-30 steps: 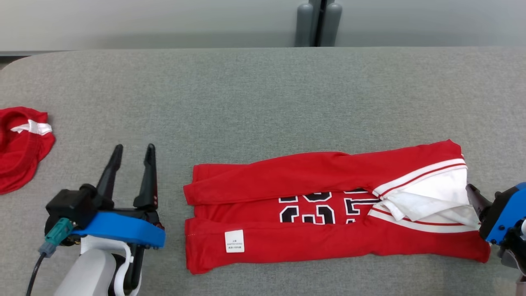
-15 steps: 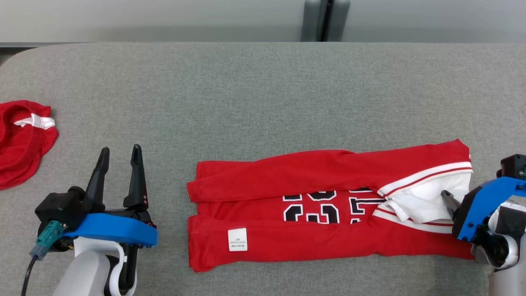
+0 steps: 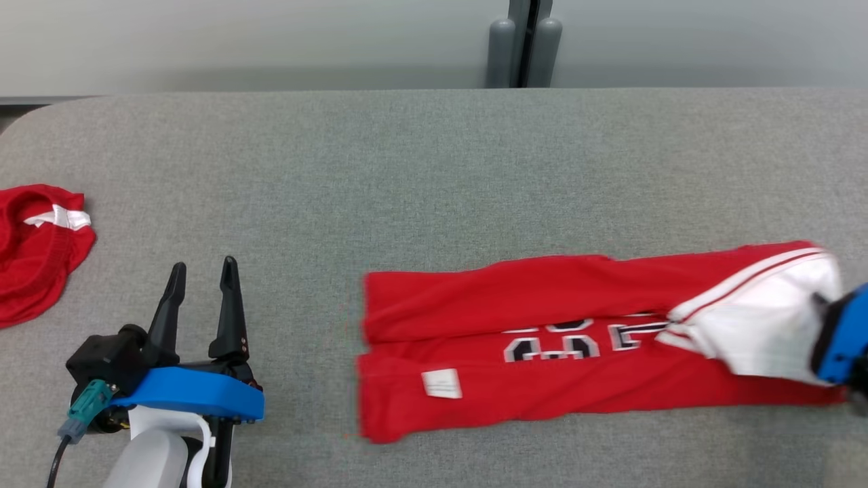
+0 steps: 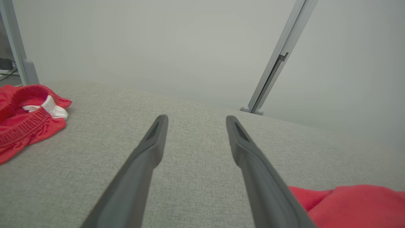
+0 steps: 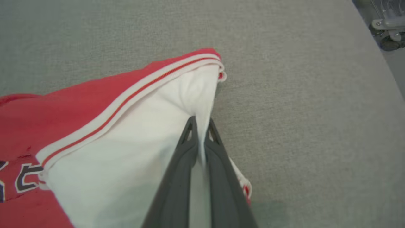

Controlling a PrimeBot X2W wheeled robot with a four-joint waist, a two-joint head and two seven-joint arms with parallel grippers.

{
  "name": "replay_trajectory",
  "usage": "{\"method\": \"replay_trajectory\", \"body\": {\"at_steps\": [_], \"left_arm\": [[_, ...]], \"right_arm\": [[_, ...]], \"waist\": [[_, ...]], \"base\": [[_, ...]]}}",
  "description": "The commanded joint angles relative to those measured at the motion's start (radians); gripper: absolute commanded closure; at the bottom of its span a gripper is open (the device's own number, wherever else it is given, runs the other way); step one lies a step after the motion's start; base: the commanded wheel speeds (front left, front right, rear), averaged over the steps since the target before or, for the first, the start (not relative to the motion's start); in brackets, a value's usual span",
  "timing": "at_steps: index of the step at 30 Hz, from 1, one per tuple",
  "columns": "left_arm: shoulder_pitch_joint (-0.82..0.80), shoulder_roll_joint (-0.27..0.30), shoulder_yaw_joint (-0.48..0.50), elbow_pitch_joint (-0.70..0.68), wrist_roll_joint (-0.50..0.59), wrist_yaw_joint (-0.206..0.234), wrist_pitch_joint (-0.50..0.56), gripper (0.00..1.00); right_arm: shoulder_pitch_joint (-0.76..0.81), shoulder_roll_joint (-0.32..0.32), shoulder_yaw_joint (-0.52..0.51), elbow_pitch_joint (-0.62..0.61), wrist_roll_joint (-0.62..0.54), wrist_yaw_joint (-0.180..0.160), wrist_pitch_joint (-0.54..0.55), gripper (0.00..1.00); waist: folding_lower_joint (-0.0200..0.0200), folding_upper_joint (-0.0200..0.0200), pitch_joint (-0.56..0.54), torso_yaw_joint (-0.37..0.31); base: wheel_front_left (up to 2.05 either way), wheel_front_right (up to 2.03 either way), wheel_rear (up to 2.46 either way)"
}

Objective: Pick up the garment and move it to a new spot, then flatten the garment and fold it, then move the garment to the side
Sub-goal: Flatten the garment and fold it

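Over at the right end of the grey table [image 3: 407, 169], got the right gripper [image 5: 200, 122] pinched tight on the white edge of the folded garment [image 3: 542, 346], with thin cloth squeezed between both fingers. Looks like a slide to the side, judging by the long narrow fold lying flat along the near half of the table. Keep the pull low and steady, straight along the long axis, so as not to drag the top flap open. Avoid lifting that corner high, or risk unrolling everything from one small pinch. Leave the left gripper [image 3: 203, 268] parked between the garment and the other red cloth [image 3: 34, 251], fingers spread wide and empty, or bring it across to steady the loose left end.
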Motion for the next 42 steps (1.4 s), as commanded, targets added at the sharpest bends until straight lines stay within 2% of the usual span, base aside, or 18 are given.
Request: {"method": "replay_trajectory", "body": {"at_steps": [1,8,13,17,20,25,29,34,38,42], "left_arm": [[0.005,-0.004,0.003,-0.005,0.006,-0.003,-0.004,0.0],[0.024,-0.008,0.006,-0.008,0.014,-0.007,-0.004,0.0],[0.041,-0.011,0.007,-0.005,0.017,-0.01,-0.004,0.0],[0.044,-0.016,0.001,-0.004,0.02,-0.007,-0.004,0.0],[0.052,-0.013,-0.001,-0.002,0.016,-0.009,-0.004,0.0],[0.054,-0.008,-0.002,-0.008,0.013,-0.005,-0.004,0.0],[0.056,-0.012,-0.007,-0.019,0.018,0.001,-0.002,0.0],[0.045,-0.021,-0.024,-0.036,0.021,0.005,0.008,0.0],[0.035,-0.024,-0.035,-0.033,0.022,-0.002,0.012,0.0],[0.021,-0.03,-0.043,-0.027,0.023,-0.007,0.014,0.0]], "right_arm": [[0.009,-0.023,-0.026,-0.019,-0.008,0.0,0.0,1.0],[0.065,-0.077,-0.149,-0.158,-0.068,0.0,0.05,1.0],[0.099,-0.069,-0.138,-0.22,-0.063,0.0,0.077,1.0],[0.127,-0.024,-0.064,-0.304,-0.039,0.0,0.11,1.0],[0.148,0.028,0.037,-0.384,-0.026,0.0,0.142,1.0],[0.133,0.073,0.259,-0.46,-0.023,0.0,0.166,1.0],[0.08,0.107,0.403,-0.386,0.006,0.0,0.137,1.0],[0.01,0.122,0.531,-0.217,0.061,0.0,0.08,1.0],[-0.042,0.122,0.604,-0.096,0.108,0.0,0.035,1.0],[-0.073,0.122,0.635,-0.003,0.118,0.0,-0.009,1.0]], "waist": [[0.0,0.0,-0.006,-0.003],[0.0,0.0,-0.029,-0.008],[0.0,0.0,-0.047,-0.012],[0.0,0.0,-0.063,-0.011],[0.0,0.0,-0.072,-0.011],[0.0,0.0,-0.076,-0.01],[0.0,0.0,-0.068,-0.008],[0.0,0.0,-0.051,0.013],[0.0,0.0,-0.046,0.035],[0.0,0.0,-0.045,0.058]], "base": [[0.0,0.0,0.0],[0.0,0.0,0.0],[0.0,0.0,0.0],[0.0,0.0,0.0],[0.0,0.0,0.0],[0.0,0.0,0.0],[0.0,0.0,0.0],[0.0,0.0,0.0],[0.0,0.0,0.0],[0.0,0.0,0.0]]}}
